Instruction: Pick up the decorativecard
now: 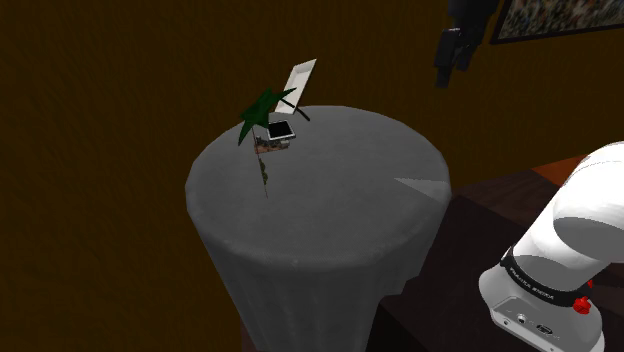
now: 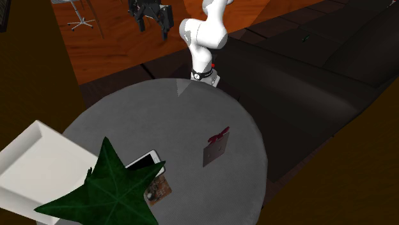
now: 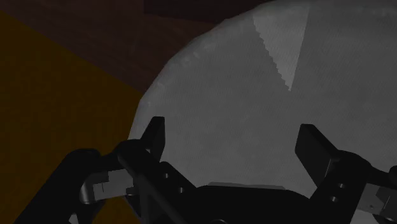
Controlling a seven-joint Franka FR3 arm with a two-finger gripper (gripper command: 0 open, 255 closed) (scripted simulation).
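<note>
Black and released, the end effector (image 3: 236,145) shows us its two fingers (image 3: 156,137) standing well apart in the wrist view. Nothing lies between them but the grey cloth of the desk (image 3: 222,114). That view also gives us the desk's curved rim and a paler wedge (image 3: 285,48) on the cloth.

From the shoulder view we learn something else: the end effector hangs high in the air, above and beyond the desk's far right rim in that view, well apart from everything on the desk.

The second exterior view faces the arm (image 2: 204,32) across the desk and gives us the card (image 2: 216,149) best. It stands upright on the cloth, showing a grey face with a red bow at its top edge, alone toward that view's right. In the shoulder view we get the same card edge-on, a thin sliver just in front of the cluster.

That cluster holds a green leaf (image 2: 109,192) shaped like a star, a phone (image 2: 146,161) beside it and a white board (image 2: 38,166). In the shoulder view we see the board propped upright on a dark leg.
</note>
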